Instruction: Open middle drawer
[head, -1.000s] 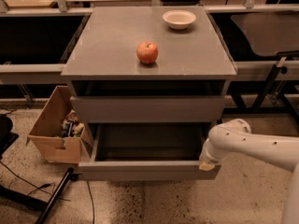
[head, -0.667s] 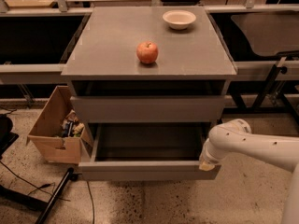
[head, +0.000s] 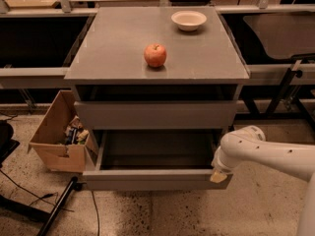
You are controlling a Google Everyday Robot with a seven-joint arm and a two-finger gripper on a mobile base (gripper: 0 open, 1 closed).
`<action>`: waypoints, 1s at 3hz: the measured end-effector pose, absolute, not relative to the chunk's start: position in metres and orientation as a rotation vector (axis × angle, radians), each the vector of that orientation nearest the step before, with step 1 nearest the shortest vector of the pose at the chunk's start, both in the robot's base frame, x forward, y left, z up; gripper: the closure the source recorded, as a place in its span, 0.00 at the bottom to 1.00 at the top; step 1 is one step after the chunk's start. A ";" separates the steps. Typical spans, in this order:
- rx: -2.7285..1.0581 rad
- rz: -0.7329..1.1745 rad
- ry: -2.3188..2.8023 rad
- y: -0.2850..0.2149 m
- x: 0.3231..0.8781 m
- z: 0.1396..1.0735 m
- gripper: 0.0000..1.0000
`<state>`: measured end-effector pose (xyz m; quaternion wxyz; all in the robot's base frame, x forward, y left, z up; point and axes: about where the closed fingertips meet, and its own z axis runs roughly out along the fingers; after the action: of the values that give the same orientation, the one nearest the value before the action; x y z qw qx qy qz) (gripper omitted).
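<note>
Starting at lower left, we find a cardboard box (head: 51, 134) on the floor beside the cabinet (head: 113, 43), its contents too small to read. The middle drawer (head: 147, 179) stands pulled out at lower centre, under the top front (head: 155, 114), just as far as a second ago. An apple (head: 155, 55) and a bowl (head: 189, 19) sit apart on the cabinet, unmoved. At lower right the gripper (head: 218, 175) meets the drawer's right front corner, where it was before; whether it is clamped there we cannot tell.
</note>
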<state>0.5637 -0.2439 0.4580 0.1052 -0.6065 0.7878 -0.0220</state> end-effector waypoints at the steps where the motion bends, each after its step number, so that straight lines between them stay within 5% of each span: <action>1: -1.787 -0.065 2.322 -0.244 0.564 0.458 0.00; 3: -1.807 -0.037 2.316 -0.239 0.564 0.452 0.00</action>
<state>0.5642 -0.2394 0.4523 0.1020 -0.6119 0.7843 -0.0126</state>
